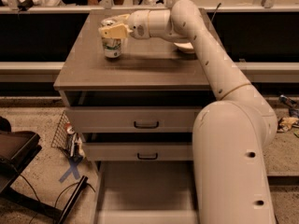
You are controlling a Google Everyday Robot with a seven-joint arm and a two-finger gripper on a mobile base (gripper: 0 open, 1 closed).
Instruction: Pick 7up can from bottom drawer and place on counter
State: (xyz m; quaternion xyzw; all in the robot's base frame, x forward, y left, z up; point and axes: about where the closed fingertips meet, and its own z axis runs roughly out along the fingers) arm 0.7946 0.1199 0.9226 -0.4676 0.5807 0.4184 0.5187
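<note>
The tool (113,31) is hanging in the upper left of the frame, above the back left part of the surface (140,71). It is grasping the 7up can (112,47) around its top. The can is standing upright and its base seems to be touching the surface. The bottom drawer (145,195) is standing pulled out at the lower middle, under 2 upper drawers (145,120). A white bowl (186,47) is showing partly behind the arm.

7up can (112,48) stood at 10 o'clock on the counter (140,73), clasped at its top by the gripper (113,30), bowl (186,46) at 1 o'clock, bottom drawer (145,195) open at 6 o'clock.
</note>
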